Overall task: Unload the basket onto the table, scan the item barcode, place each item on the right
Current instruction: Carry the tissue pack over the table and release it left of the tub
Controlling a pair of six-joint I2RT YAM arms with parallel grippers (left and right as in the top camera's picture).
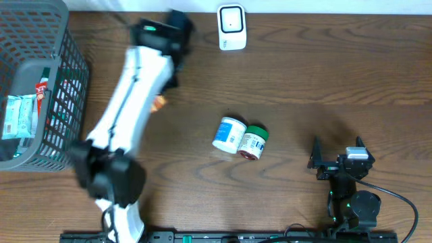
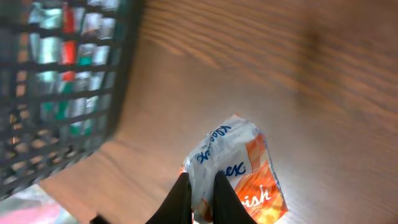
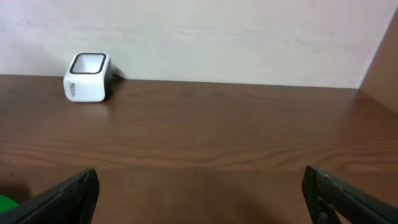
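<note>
My left gripper (image 2: 202, 180) is shut on one edge of an orange and white tissue packet (image 2: 249, 168), which hangs above the wooden table beside the basket. From overhead only an orange corner of the packet (image 1: 158, 102) shows under the left arm, whose gripper (image 1: 165, 84) is blurred. The white barcode scanner (image 1: 231, 27) stands at the table's far edge, right of that arm, and appears in the right wrist view as the scanner (image 3: 87, 76). My right gripper (image 1: 336, 152) rests near the front right, open and empty (image 3: 202, 193).
A grey plastic basket (image 1: 67, 40) holding packaged goods fills the far left, close to the held packet (image 2: 62, 93). A blue and white jar (image 1: 229, 133) and a green-lidded jar (image 1: 254, 142) lie together mid-table.
</note>
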